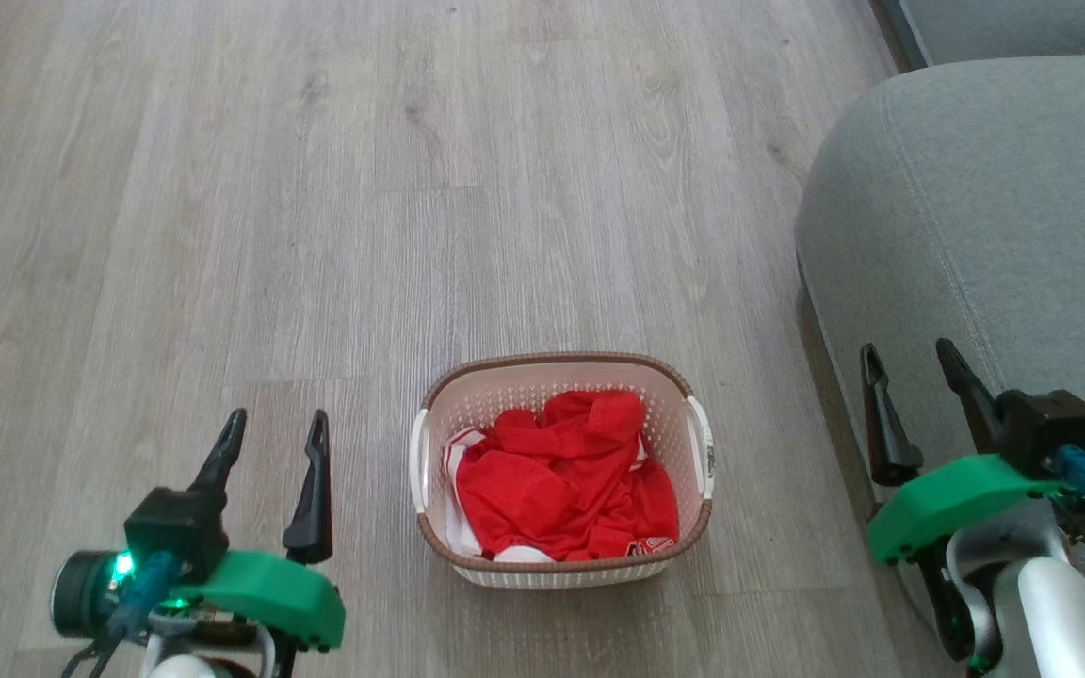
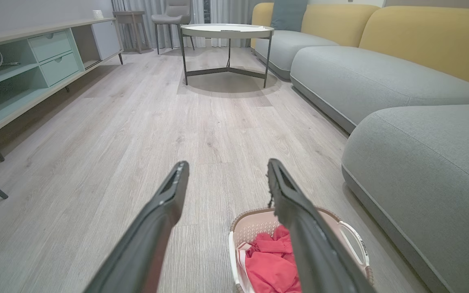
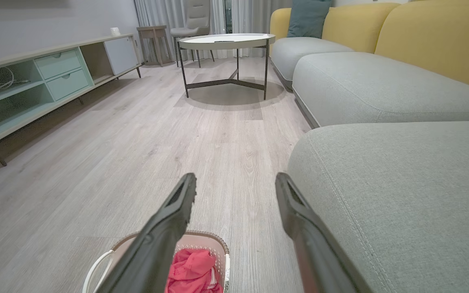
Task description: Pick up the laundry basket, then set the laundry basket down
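head view: one laundry basket (image 1: 561, 573) sits on the wood floor (image 1: 316, 235), dead centre btwn the two grippers, upright, brown rim up. count on it: two white side handles, one per short side, and one bundle of red clothing (image 1: 566, 480) inside w/ a bit of white cloth showing at the edge. one grey sofa (image 1: 995, 217) on the robot's right, a strip of floor btwn it and the basket, no contact.

left gripper (image 1: 279, 416) hangs to the basket's left, both dark fingers spread wide, nothing btwn them, touching nothing. right gripper (image 1: 908, 348) hangs on the basket's right, in front of the sofa's edge, also spread wide, also empty. neither one is on a handle or the rim.

left wrist view: basket low and right of centre, partly behind one finger; fingers point out over bare floor. further back: one round table (image 2: 226, 29), one chair (image 2: 173, 14), one low cabinet (image 2: 35, 61) w/ two drawers, one teal cushion (image 2: 287, 14) on the sofa's yellow back.

right wrist view: basket at the bottom edge, left of centre, under the fingers; sofa seat close by on the right.
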Tool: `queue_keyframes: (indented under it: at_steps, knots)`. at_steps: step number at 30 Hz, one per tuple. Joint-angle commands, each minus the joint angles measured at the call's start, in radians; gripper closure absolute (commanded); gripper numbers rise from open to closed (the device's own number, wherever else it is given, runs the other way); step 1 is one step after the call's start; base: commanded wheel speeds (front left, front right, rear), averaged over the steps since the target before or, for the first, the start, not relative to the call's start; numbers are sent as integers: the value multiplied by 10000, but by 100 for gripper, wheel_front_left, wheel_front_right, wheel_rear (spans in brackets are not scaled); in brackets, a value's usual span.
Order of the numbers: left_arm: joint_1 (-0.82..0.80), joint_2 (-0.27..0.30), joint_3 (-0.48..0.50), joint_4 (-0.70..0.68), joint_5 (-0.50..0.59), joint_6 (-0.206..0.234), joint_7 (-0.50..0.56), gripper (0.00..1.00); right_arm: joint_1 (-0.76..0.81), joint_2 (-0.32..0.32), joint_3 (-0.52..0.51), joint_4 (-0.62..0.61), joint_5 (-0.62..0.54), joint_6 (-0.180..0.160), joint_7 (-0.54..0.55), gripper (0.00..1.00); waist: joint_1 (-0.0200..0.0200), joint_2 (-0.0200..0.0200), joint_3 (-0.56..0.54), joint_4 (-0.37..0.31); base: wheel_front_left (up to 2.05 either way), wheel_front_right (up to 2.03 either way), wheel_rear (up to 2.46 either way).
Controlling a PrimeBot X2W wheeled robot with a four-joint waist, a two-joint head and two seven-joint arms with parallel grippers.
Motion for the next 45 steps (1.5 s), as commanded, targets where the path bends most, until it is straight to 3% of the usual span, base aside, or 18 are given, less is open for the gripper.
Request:
queue_keyframes:
  at_steps: [1, 12, 13, 16, 45]
  knots:
    - [-277, 261, 326, -375, 126, 71, -8, 0, -178, -5, 170, -401, 81, -57, 31, 0, 0, -1, 3, -5, 0, 0, 0]
    - [-370, 278, 249, -241, 97, 63, -60, 0, -205, -5, 173, -352, 119, -57, 37, 0, 0, -1, 6, 59, 0, 0, 0]
    - [-374, 276, 233, -242, 84, 43, -75, 100, -210, -5, 169, -355, 121, -57, 39, 100, 0, -1, -2, 69, 0, 0, 0]
    - [51, -79, -232, 374, -40, -5, 6, 100, 51, 25, 48, 358, 50, 0, -4, 100, 0, -1, -1, 66, 0, 0, 0]
    - [-277, -535, 780, 840, -2972, -636, 352, 100, -111, -19, -151, 767, 3319, -13, 312, 100, 0, -1, -70, 8, 0, 0, 0]
